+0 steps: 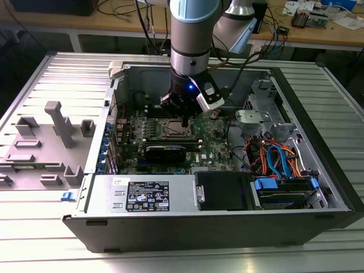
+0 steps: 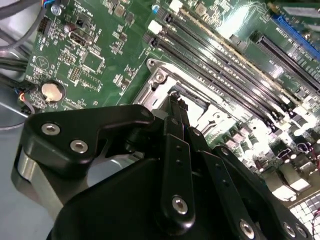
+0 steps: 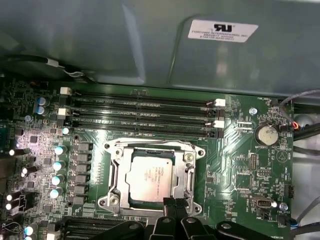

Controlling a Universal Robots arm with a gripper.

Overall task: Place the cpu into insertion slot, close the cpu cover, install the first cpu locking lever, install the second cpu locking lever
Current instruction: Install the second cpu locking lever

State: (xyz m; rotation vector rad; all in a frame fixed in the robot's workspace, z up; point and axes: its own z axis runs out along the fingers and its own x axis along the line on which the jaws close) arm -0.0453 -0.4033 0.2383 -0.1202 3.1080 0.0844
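The arm reached down into the open computer case [image 1: 318, 187], which lay on its side on the ribbed metal worktop [image 1: 51, 74]. Its tool [image 1: 185, 121] hung low over the green motherboard [image 1: 219, 149], its black fingers [image 3: 170, 206] pressed together with nothing between them, their tips right at the edge of the insertion slot [image 3: 112, 200]. The cpu [image 3: 149, 176] already sat flat in that socket, its dull grey top showing through the window of the cpu cover [image 3: 189, 176], which lay closed down around it (a thin silvery frame). Just beside the socket ran the long black memory slots [image 3: 145, 112], and a coin battery [image 3: 266, 134] sat on the board near the case wall.
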